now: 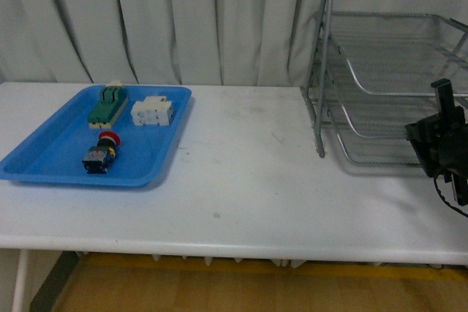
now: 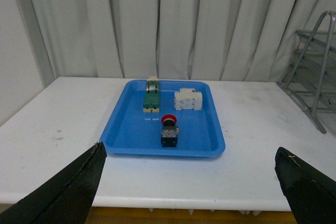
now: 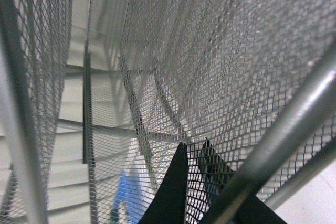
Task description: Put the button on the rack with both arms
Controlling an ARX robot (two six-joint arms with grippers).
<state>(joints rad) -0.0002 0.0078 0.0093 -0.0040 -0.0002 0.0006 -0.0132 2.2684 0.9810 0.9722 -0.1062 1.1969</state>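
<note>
1. Placement: the button (image 1: 102, 153) lies in the blue tray (image 1: 44, 162) at the left of the table (image 1: 248, 188). Its red cap points toward the curtain (image 1: 183, 20) and its dark body toward the table's front edge. Neither gripper touches it. It is well apart from the rack (image 1: 380, 71), which stands at the table's right rear.
2. Company: behind the button, the same tray holds a green-topped block (image 1: 108, 104) and a white block (image 1: 152, 112), side by side.
3. Front view only: the right gripper (image 1: 441, 129) hangs at the picture's right edge, just before the rack's lower tiers, with a cable looping below it. From this side-on angle I cannot tell how its jaws stand.
4. Right wrist view only: the rack's wire mesh fills the picture at close range, and a blurred frame tube crosses one corner.
   - One black finger (image 3: 176, 192) shows clearly.
   - A second dark shape beside it is veiled by mesh, so here too I cannot tell whether the jaws are spread or pressed together.
   - A smear of the tray's blue shows through the mesh.
5. Left wrist view only: the left gripper (image 2: 189, 151) hovers over the table's near edge, facing the tray. Its jaws are spread wide and hold nothing, with one finger at each lower corner of the picture. The button sits ahead, on the line between the fingers.
6. Writing: any markings on the button and the blocks are too small and blurred to read.
</note>
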